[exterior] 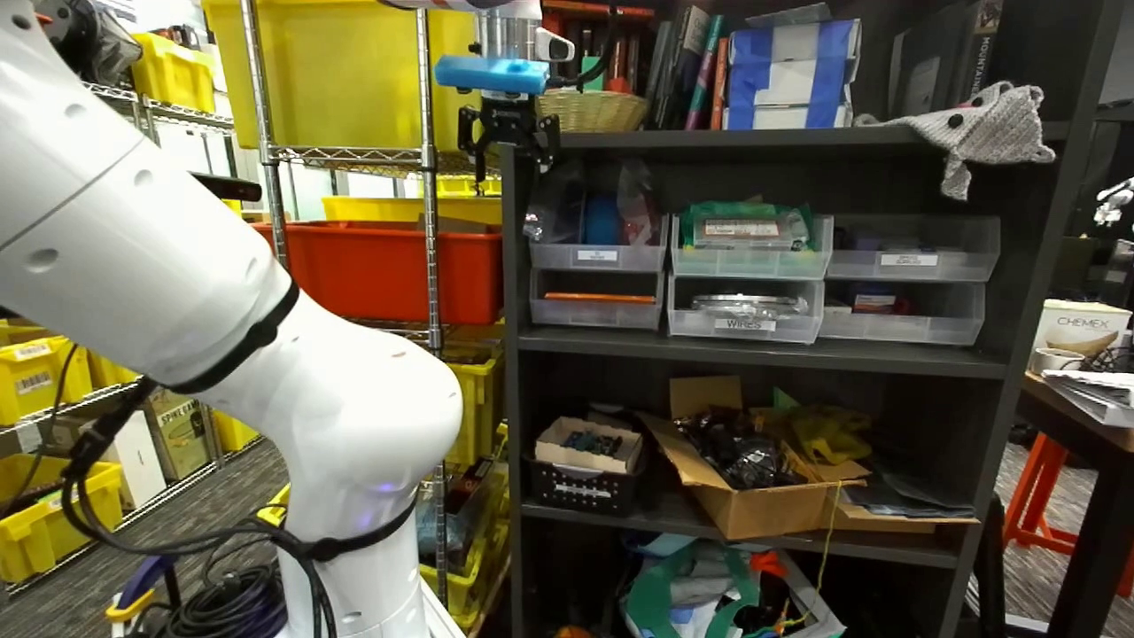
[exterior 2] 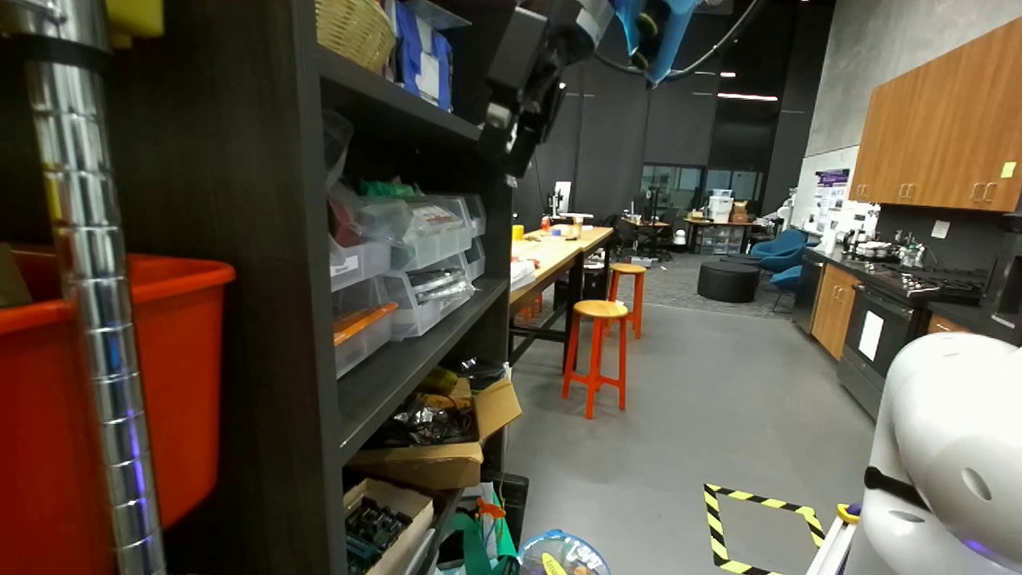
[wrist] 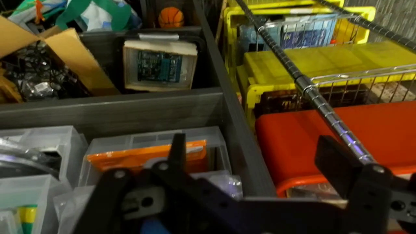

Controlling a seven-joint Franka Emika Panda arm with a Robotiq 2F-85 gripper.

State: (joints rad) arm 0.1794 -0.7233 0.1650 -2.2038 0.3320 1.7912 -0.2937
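My gripper [exterior: 511, 167] hangs high beside the left upright of the dark shelf unit [exterior: 762, 354], pointing down. In the wrist view its two black fingers [wrist: 178, 151] stand wide apart with nothing held between them. Below the gap lie the shelf's side panel and a red bin [wrist: 302, 143]. A clear bin with an orange packet [wrist: 130, 158] shows beyond one finger. In an exterior view the gripper [exterior 2: 511, 148] appears in front of the shelf edge, touching nothing that I can make out.
Clear plastic bins [exterior: 744, 310] line the middle shelf. Below them are an open cardboard box [exterior: 771, 509] and a black basket [exterior: 580, 487]. A metal rack post [exterior: 431, 221] and yellow bins [exterior: 328, 80] stand alongside. A knitted grey toy [exterior: 992, 133] droops over the upper shelf edge.
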